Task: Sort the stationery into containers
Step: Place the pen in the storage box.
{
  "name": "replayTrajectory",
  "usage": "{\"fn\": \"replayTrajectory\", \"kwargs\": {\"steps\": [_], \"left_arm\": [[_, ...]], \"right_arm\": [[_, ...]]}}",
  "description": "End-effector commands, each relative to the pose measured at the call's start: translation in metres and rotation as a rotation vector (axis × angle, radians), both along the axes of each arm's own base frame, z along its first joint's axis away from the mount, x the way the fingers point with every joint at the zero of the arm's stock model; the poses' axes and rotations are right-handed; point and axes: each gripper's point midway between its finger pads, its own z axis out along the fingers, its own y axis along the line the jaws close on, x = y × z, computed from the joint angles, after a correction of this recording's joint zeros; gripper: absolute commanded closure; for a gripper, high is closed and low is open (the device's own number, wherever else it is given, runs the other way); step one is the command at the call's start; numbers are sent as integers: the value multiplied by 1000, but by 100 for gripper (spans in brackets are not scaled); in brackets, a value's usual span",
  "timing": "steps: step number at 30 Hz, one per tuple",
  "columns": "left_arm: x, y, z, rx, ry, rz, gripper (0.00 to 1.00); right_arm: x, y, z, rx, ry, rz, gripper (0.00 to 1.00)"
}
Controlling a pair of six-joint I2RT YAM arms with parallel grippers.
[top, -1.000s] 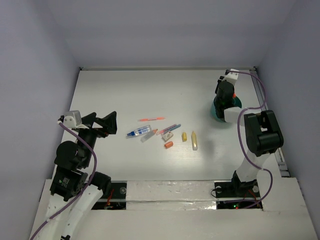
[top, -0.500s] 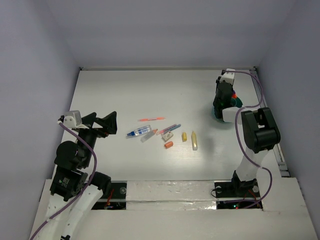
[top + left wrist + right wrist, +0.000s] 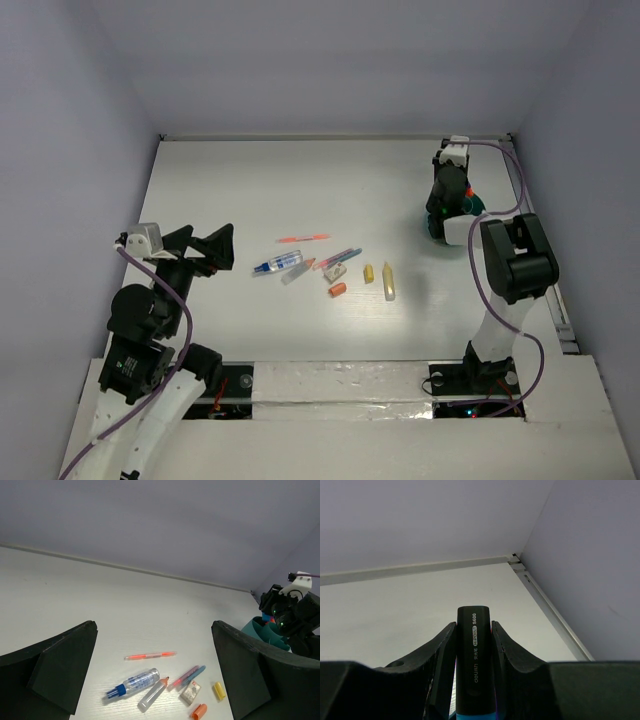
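Now, (a) right wrist view: what sits between your fingers?
– My right gripper (image 3: 473, 642) is clamped on a black-capped marker (image 3: 473, 665), with both pads pressed against its sides. The cap stands upright and reads "deli H-POINT S600". A blue barrel begins at the lower frame edge. Behind it lies the white table (image 3: 395, 595).

(b) Overhead view: where is that hand?
– At the far right of the table, over the round teal organiser (image 3: 473, 206), which my wrist mostly hides. I cannot tell which compartment the marker is above, nor whether it touches the organiser.

(c) And the left gripper?
– My left gripper (image 3: 200, 246) is spread wide near the left edge of the table, facing the loose stationery. Left wrist view, roughly left to right:
- a blue-white pen (image 3: 132, 683)
- an orange-tipped clear pen (image 3: 152, 695) just beside it
- a thin pink pen (image 3: 150, 655) farther back, apart from the rest
- a pair of pens (image 3: 192, 676), one pink and one blue, lying side by side
- a white eraser (image 3: 190, 692) just beside that pair
- a short yellow marker (image 3: 218, 690)
- an orange stub (image 3: 198, 711), nearest the camera

A longer yellow marker (image 3: 388, 282) shows only overhead, just right of the short one. All lie flat at mid-table, well apart from the organiser.
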Motion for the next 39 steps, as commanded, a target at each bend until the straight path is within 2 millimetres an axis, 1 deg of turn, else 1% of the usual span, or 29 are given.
{"fn": "replayTrajectory", "kwargs": {"steps": [1,7,12,14,19,22,24,26,27,29,31,32,34,35,38,39], "left_arm": [[-5,1,19,-15,-62,-5,1],[-5,2,19,-18,-63,-2,1],[-6,2,19,-17,-63,0,1],[-5,2,18,-16,-61,0,1],[-6,3,20,-17,-67,2,1],[-7,3,20,-19,-67,2,1],[-7,1,20,-21,-66,-8,1],[-7,1,20,-19,-67,-8,1],[-8,1,20,-20,-68,-8,1],[-8,1,20,-20,-68,-8,1],[-8,2,20,-21,-69,-6,1],[-8,1,20,-20,-68,-8,1],[-8,2,21,-21,-71,-8,1],[-8,2,21,-21,-71,-8,1],[-8,2,20,-21,-68,-6,1],[-8,2,20,-21,-69,-6,1]], "right_arm": [[-3,-6,8,-17,-54,-36,74],[2,-4,-3,-26,-20,-25,74],[2,-4,-7,-27,-12,-29,73],[0,-5,-7,-25,-14,-34,68],[-2,-6,-7,-9,-18,-39,63],[-5,-7,-9,2,-15,-45,56],[-8,-8,-9,13,-19,-50,55],[-10,-8,-6,29,-30,-49,50],[-12,-8,-5,33,-30,-51,49],[-14,-9,3,51,-53,-54,46],[-17,-8,6,72,-61,-47,46],[-19,-7,17,87,-88,-43,46],[-23,-5,22,120,-98,-26,46],[-27,-5,34,135,-127,-21,47],[-33,-2,43,183,-149,1,48],[-35,1,49,195,-144,21,48]]}}
